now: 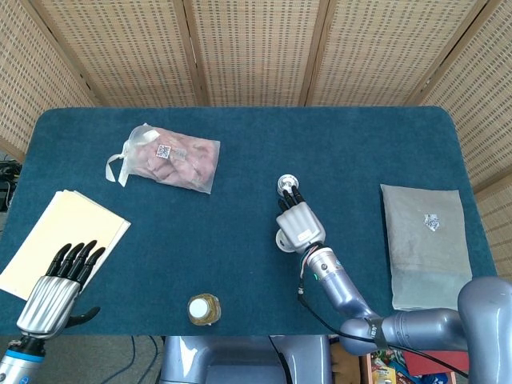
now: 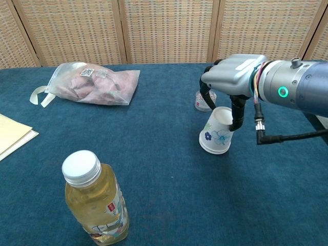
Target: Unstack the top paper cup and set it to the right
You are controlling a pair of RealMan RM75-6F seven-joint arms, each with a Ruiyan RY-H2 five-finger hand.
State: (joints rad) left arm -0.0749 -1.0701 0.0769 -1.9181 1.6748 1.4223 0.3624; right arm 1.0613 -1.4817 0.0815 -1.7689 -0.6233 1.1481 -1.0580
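Observation:
A white paper cup [image 2: 216,134] with blue flowers hangs upside down and tilted, its rim close to the blue table. My right hand [image 2: 234,76] reaches over it from above and holds it, with the thumb down its right side. In the head view only a sliver of this cup [image 1: 284,239] shows under the right hand [image 1: 299,221]. A small clear tub [image 2: 203,101] stands just behind it on the table, seen from above beyond the fingertips. My left hand [image 1: 58,286] hovers at the near left table edge, fingers straight and apart, holding nothing.
A clear bag of pink snacks [image 1: 174,158] lies at the back left. Yellow papers [image 1: 56,240] sit beside my left hand. A bottle of yellow drink [image 2: 95,199] with a white cap stands at the front centre. A grey pouch [image 1: 424,244] lies at the right.

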